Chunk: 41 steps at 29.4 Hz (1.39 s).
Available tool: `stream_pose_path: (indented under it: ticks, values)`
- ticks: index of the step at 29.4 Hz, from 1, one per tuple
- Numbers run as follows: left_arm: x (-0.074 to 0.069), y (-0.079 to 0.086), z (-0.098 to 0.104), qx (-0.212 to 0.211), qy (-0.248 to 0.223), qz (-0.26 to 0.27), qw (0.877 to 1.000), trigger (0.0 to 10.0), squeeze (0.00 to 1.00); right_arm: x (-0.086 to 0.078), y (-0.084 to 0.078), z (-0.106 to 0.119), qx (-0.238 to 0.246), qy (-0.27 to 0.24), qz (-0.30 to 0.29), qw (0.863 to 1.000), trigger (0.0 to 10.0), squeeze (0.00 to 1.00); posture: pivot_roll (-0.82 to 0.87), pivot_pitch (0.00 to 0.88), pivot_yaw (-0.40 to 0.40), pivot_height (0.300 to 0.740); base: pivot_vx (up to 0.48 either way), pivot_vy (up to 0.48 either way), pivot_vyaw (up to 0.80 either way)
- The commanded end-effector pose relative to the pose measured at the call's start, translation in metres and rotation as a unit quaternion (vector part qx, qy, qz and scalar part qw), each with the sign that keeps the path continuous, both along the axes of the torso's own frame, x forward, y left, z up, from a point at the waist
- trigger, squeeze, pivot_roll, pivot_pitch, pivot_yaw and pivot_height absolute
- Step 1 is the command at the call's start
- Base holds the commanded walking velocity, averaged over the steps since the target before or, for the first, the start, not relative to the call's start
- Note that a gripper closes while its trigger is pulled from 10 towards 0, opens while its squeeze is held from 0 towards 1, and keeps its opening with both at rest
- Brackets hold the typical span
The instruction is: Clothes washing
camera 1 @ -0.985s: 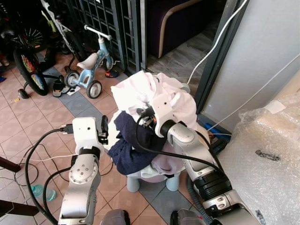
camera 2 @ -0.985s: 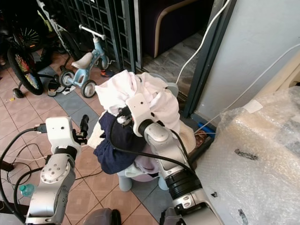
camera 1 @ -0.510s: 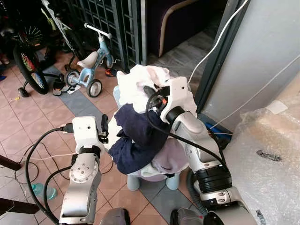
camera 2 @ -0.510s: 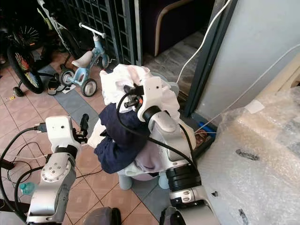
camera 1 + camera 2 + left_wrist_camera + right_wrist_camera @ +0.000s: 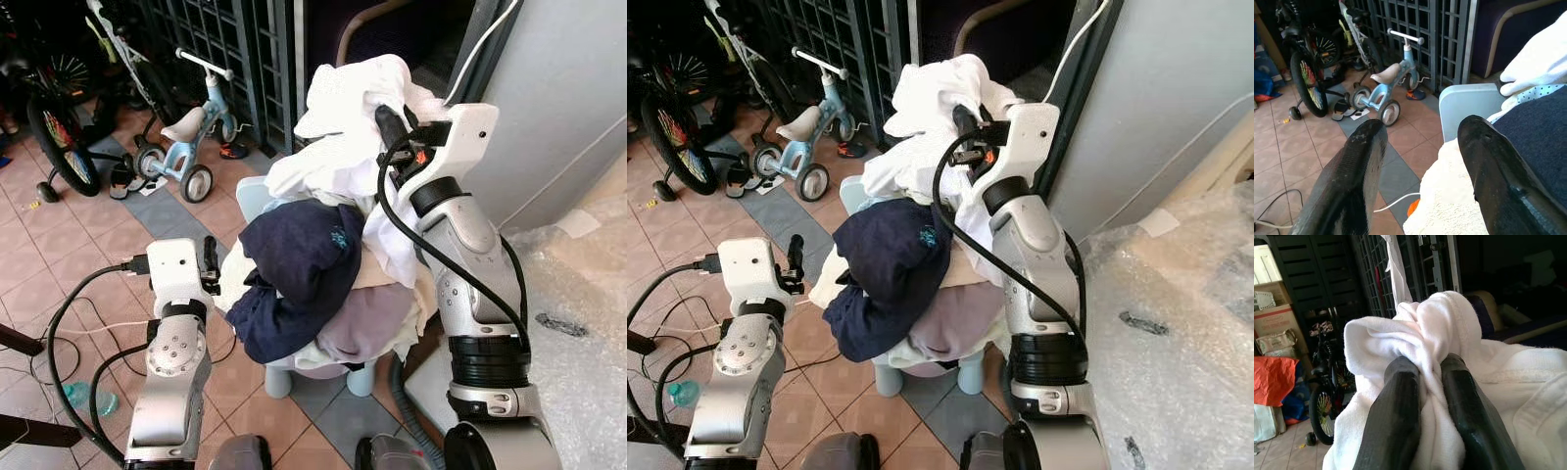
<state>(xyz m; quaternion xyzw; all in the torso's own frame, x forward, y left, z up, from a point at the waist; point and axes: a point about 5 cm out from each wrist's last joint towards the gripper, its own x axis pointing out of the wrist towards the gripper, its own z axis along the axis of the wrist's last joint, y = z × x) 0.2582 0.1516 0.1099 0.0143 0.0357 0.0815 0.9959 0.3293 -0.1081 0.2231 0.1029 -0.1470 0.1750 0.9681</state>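
Observation:
A heap of clothes sits on a small light-blue chair [image 5: 249, 196]: a navy garment [image 5: 294, 264] on top, a lilac one [image 5: 370, 323] below it, and cream fluffy cloth [image 5: 1449, 205] at the side. My right gripper [image 5: 389, 125] is raised above the heap and is shut on a white garment [image 5: 348, 103], which hangs from it in folds. In the right wrist view the white cloth [image 5: 1400, 333] is bunched between the two black fingers [image 5: 1400, 396]. My left gripper [image 5: 1422, 132] stands open beside the heap's left side, holding nothing, with the chair's back just beyond it.
A blue child's tricycle [image 5: 191, 137] and a bicycle [image 5: 54, 127] stand on the tiled floor at the left, before a dark metal grille [image 5: 245, 49]. A bubble-wrapped bulk [image 5: 568, 323] fills the right. Cables [image 5: 69, 333] lie on the floor by my left arm.
My right arm has risen and swung right, pulling the white garment up off the heap and uncovering the navy one. The left arm has stayed put.

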Motion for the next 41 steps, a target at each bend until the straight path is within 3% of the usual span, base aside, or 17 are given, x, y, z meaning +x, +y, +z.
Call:
stream_pose_path:
  ticks: [1,8,19,23,27,28,29,41]
  values:
    - [-0.001,0.002,-0.005,0.005,0.014,0.004,1.0,10.0,0.0,-0.004,0.003,0.01,-0.001,-0.023,0.001,1.0,0.0,0.0,0.01,0.09,0.017,0.74,-0.3,0.0,0.0]
    - [-0.001,0.004,-0.006,0.008,0.015,0.01,1.0,10.0,0.0,-0.005,0.009,0.014,-0.019,-0.04,0.01,0.999,0.0,0.0,0.01,0.083,0.011,0.74,-0.3,0.0,0.0]
    - [0.001,0.002,-0.005,0.007,0.008,0.003,1.0,10.0,0.0,-0.005,0.006,0.013,-0.027,-0.043,-0.01,0.999,0.0,0.0,0.0,0.07,0.02,0.74,-0.186,0.0,0.0]
    - [0.003,0.0,-0.003,-0.002,-0.002,-0.011,1.0,10.0,0.0,-0.002,-0.013,0.018,-0.068,-0.07,-0.109,0.989,0.0,0.0,0.0,0.068,0.019,0.74,0.0,0.0,0.0]
    - [0.001,-0.003,-0.002,-0.017,-0.008,-0.028,0.999,10.0,0.0,0.001,-0.027,0.02,-0.084,-0.077,-0.138,0.984,0.0,0.0,0.0,0.066,0.017,0.74,0.0,0.0,0.0]
    - [0.001,-0.004,-0.001,-0.019,-0.011,-0.036,0.999,10.0,0.0,0.003,-0.033,0.017,-0.094,-0.064,-0.147,0.983,4.6,0.0,0.0,0.065,0.015,0.74,0.0,0.0,0.0]
    - [0.001,-0.005,-0.001,-0.02,-0.013,-0.038,0.999,10.0,0.0,0.004,-0.036,0.016,-0.098,-0.06,-0.151,0.982,10.0,0.0,0.0,0.065,0.015,0.74,0.0,0.0,-0.49]
    - [0.002,-0.009,0.002,-0.031,-0.025,-0.058,0.998,10.0,0.0,0.014,-0.076,0.027,-0.13,-0.069,-0.248,0.958,10.0,0.0,-0.01,0.079,0.018,0.74,0.17,0.0,-0.77]
